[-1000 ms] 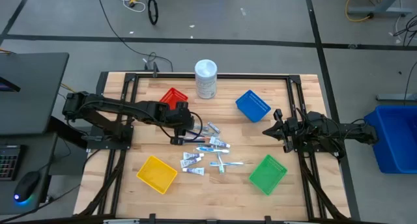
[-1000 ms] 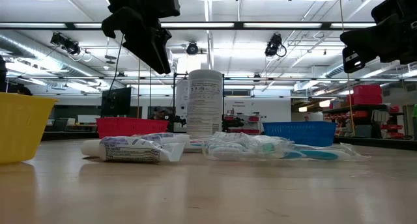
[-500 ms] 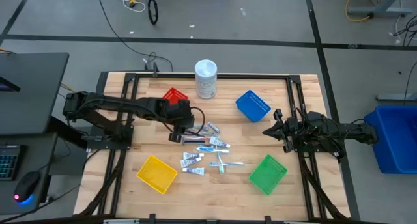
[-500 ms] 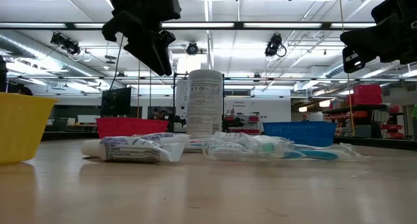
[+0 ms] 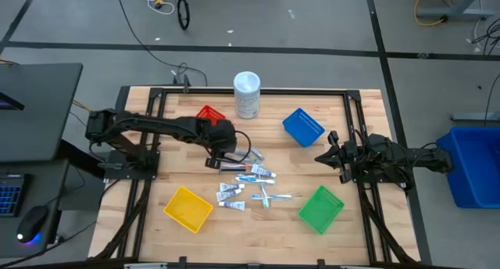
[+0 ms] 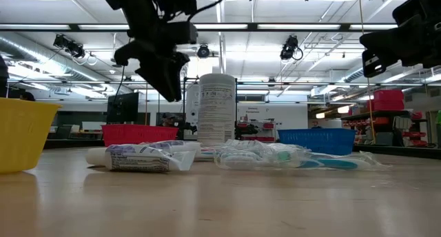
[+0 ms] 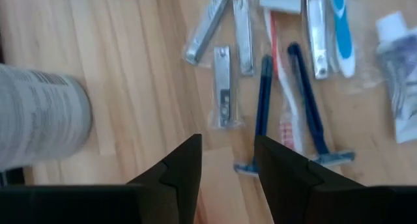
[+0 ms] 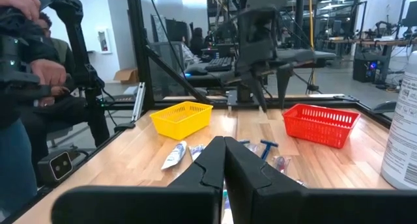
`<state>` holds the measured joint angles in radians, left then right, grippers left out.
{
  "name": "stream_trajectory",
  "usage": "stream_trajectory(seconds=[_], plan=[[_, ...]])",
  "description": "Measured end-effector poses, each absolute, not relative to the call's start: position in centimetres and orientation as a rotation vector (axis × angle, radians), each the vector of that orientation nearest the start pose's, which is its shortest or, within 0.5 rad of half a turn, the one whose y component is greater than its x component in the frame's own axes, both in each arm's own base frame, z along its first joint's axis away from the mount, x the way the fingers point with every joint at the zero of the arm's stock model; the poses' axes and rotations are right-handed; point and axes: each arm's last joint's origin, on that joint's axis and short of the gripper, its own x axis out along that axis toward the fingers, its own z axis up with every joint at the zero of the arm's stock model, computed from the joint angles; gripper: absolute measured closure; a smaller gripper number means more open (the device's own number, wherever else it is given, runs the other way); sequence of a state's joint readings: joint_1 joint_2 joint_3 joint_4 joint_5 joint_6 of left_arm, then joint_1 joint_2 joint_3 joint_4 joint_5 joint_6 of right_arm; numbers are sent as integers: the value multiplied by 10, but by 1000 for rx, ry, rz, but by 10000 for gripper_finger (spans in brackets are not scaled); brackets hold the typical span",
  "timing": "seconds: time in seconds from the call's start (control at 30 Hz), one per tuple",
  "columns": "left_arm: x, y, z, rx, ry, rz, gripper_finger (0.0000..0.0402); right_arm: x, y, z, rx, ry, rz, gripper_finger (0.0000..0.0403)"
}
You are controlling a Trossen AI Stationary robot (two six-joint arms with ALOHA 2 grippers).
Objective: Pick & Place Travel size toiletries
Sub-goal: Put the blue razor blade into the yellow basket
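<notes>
The travel size toiletries (image 5: pixel 248 181) lie scattered mid-table: white tubes, blue razors, nail clippers and wrapped toothbrushes, seen as a low heap (image 6: pixel 227 154) in the low view. My left gripper (image 5: pixel 213 163) hangs open above the heap's left edge, pointing steeply down. Its wrist view shows the fingers (image 7: pixel 228 165) apart with nothing between them, over a silver nail clipper (image 7: pixel 222 84) and a blue razor (image 7: pixel 263 113) flat on the wood. It is clear of the table (image 6: pixel 169 92). My right gripper (image 5: pixel 320 157) waits shut at the table's right side (image 8: pixel 225 152).
A tall white container (image 5: pixel 247 95) stands at the far middle. A red basket (image 5: pixel 208 115) sits just behind my left arm, a blue basket (image 5: pixel 303 127) far right, a yellow basket (image 5: pixel 188 208) near left, a green basket (image 5: pixel 321 209) near right. A person sits at the table's near side.
My left gripper has come down and moved a little toward the table's right, closer to the toiletries, rolling slightly at the wrist. It stays open. The toiletries have not moved.
</notes>
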<state>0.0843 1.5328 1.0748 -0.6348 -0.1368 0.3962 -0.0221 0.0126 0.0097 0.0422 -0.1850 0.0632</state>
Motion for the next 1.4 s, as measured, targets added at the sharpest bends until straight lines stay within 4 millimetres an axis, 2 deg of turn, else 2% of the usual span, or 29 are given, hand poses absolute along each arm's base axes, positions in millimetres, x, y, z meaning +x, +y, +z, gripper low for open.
stream_trajectory(seconds=[0.33, 0.53, 0.93, 1.4], plan=[[307, 36, 211, 347, 1162, -19, 254, 97, 3, 170, 59, -33, 164, 387], [302, 36, 202, 332, 1183, -32, 254, 98, 3, 169, 60, -28, 163, 388], [300, 35, 199, 313, 1200, -47, 254, 98, 3, 169, 60, -26, 164, 388], [309, 36, 171, 249, 1315, -73, 254, 98, 3, 169, 60, -25, 164, 388]])
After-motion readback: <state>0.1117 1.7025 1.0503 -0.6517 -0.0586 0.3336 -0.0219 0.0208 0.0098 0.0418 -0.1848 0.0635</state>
